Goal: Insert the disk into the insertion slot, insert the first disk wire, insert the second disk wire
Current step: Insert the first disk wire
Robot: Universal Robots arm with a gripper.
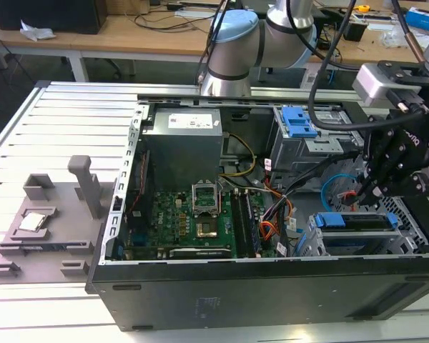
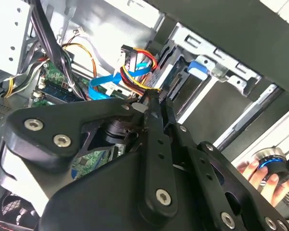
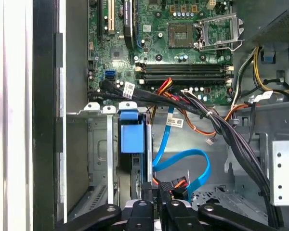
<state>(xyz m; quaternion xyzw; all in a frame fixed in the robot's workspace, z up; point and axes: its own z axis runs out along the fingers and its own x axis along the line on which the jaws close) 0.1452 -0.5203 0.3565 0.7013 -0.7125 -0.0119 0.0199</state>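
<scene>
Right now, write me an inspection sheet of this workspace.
Surface: slotted metal table, open computer case on it.
Job's things: disk sits in the insertion slot.
Clutter: grey fixture with a chip, at the exterior view's left.
Grippers: gripper shut on a disk wire beside the disk.
Cables: blue cable looped; black bundle across the case.
Surroundings: wooden benches; a hand on a knob.

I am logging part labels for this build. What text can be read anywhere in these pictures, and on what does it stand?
Nothing reads clearly.
White label on the grey metal power supply box: too small to read.
White paper tag on the black cable bundle: blurred, unreadable.
White lettering on the black gripper: too blurred to read.
</scene>
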